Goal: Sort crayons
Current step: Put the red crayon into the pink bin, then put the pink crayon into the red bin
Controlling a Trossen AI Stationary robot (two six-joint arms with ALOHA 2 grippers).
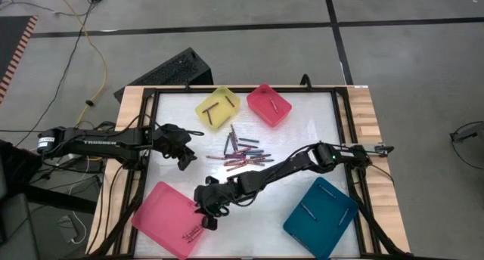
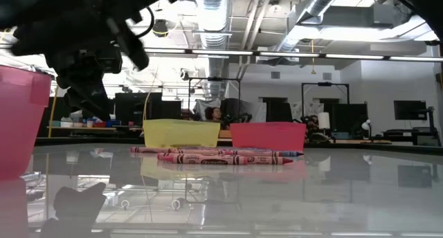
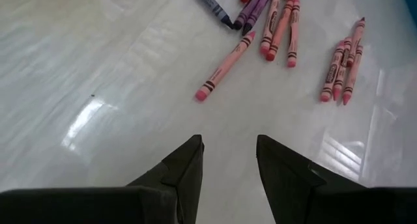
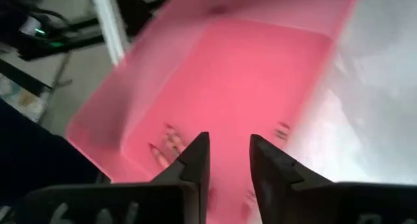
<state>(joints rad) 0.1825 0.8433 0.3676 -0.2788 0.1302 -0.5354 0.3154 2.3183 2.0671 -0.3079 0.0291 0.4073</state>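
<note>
Crayons (image 1: 240, 156), thin paper-wrapped sticks, lie clustered mid-table on the glossy white table (image 1: 302, 139), most with long axes running left-right. Right gripper (image 1: 206, 215) hovers over the near smooth pink tray (image 1: 162, 215), fingers parted, nothing between them; a few crayons lie inside. Left gripper (image 1: 184, 159), fingers spread, waits just left of the cluster.
</note>
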